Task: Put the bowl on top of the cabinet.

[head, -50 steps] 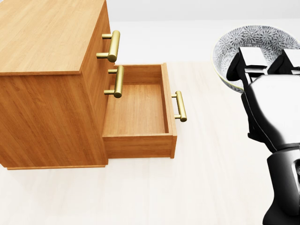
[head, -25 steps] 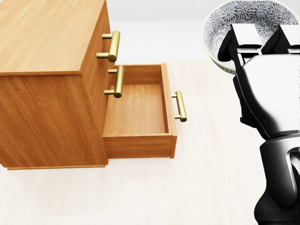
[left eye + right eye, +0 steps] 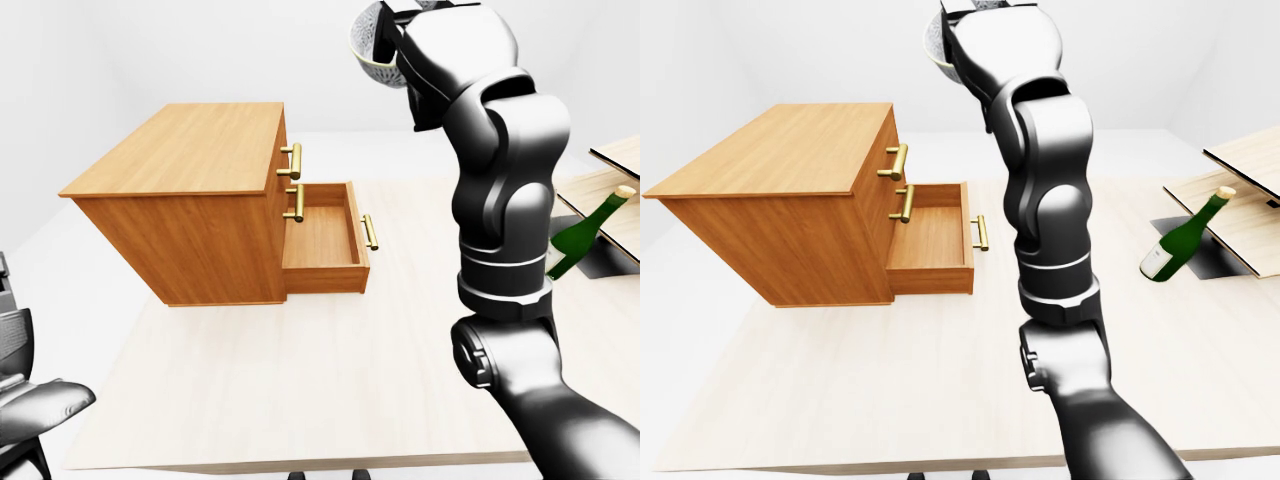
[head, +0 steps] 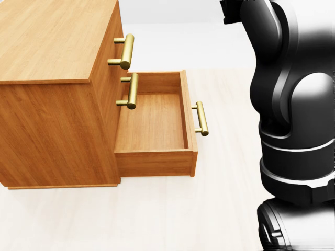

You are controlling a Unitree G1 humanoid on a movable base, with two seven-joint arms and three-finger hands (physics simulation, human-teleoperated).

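Note:
The patterned grey-and-white bowl (image 3: pixel 371 48) is high at the top edge of the left-eye view, above and to the right of the wooden cabinet (image 3: pixel 190 150). My right hand (image 3: pixel 396 18) is shut on its rim, mostly cut off by the frame's top. The raised black right arm (image 4: pixel 293 104) fills the right side of the head view and the bowl is out of that view, past its top edge. The cabinet's flat top (image 4: pixel 52 36) is bare. Its bottom drawer (image 4: pixel 154 123) stands pulled out and is empty. Part of my left hand (image 3: pixel 30 400) shows low at the left edge, its fingers unclear.
A green bottle (image 3: pixel 1185 235) leans against a dark stand at the table's right side, beside tilted wooden boards (image 3: pixel 1250 165). Brass handles (image 4: pixel 125 51) stick out from the cabinet's drawers toward the right. The pale table (image 3: pixel 300 370) carries the cabinet.
My right arm has lifted the bowl upward and slightly left, out of the head view's top. The arm now fills that view's right side. Cabinet and drawer have not moved.

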